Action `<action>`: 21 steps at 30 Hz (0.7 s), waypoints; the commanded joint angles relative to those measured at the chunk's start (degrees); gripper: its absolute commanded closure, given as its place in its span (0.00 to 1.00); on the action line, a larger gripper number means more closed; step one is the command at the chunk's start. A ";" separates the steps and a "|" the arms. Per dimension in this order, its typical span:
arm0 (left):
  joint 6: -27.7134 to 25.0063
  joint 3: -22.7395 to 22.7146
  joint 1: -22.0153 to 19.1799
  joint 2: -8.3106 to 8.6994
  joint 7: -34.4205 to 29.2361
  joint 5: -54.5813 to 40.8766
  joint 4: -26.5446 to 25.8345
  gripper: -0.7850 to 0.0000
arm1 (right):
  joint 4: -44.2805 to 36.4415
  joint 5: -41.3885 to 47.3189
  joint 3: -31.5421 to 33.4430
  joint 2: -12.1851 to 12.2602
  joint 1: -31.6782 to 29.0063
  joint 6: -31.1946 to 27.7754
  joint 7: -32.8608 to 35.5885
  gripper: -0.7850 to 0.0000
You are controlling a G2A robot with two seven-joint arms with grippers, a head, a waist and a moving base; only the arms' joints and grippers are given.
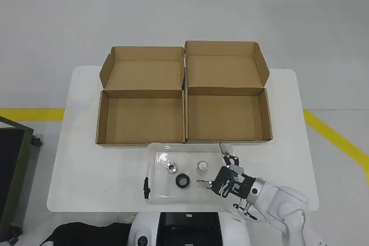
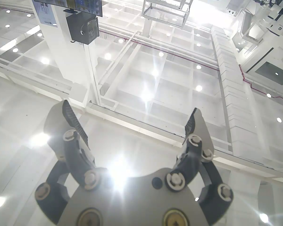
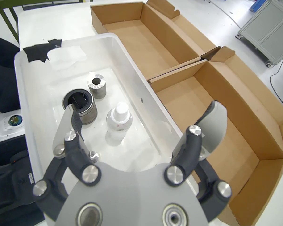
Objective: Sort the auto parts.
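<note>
A clear plastic bin (image 1: 184, 146) (image 3: 132, 55) stands at the table's near edge. In it are a small steel cylinder (image 1: 170, 167) (image 3: 97, 87), a metal can with a black-rimmed top (image 1: 183, 181) (image 3: 81, 105) and a small white bottle (image 1: 203, 165) (image 3: 119, 118). My right gripper (image 1: 214, 173) (image 3: 141, 108) hangs open over the bin's right end, one finger near the can and the other over the bin's rim, holding nothing. A small metal piece (image 3: 94, 156) lies under it. My left gripper (image 2: 130, 108) is open, empty and pointed up at the ceiling.
Two open cardboard boxes, one on the left (image 1: 140, 120) (image 3: 141, 38) and one on the right (image 1: 224, 117) (image 3: 202, 109), sit side by side just behind the bin, flaps up. Black tape (image 3: 41, 50) marks the bin's left end wall. A green cart (image 1: 9, 178) stands off the table's left.
</note>
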 commanded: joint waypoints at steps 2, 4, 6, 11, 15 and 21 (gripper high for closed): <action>0.00 0.00 0.00 0.00 0.00 0.00 0.00 0.00 | 0.94 0.27 -1.14 0.05 1.47 -0.76 3.48 0.00; 0.00 0.00 0.00 0.00 0.00 0.00 0.00 0.00 | 1.38 1.11 -1.72 0.09 2.24 -1.34 5.21 0.00; 0.00 0.00 0.00 0.00 0.00 0.00 0.00 0.00 | 1.60 1.42 -2.14 0.18 2.98 -2.16 7.02 0.00; 0.00 0.00 0.00 0.00 0.00 0.00 0.00 0.00 | 2.15 2.83 -2.93 0.39 4.16 -3.31 10.61 0.00; 0.00 0.00 0.00 0.00 0.00 0.00 0.00 0.00 | 2.71 4.15 -3.41 0.56 4.97 -4.05 12.92 0.15; 0.00 0.00 0.00 0.00 0.00 0.00 0.00 0.00 | 3.77 5.32 -3.88 0.85 6.08 -4.39 14.91 0.51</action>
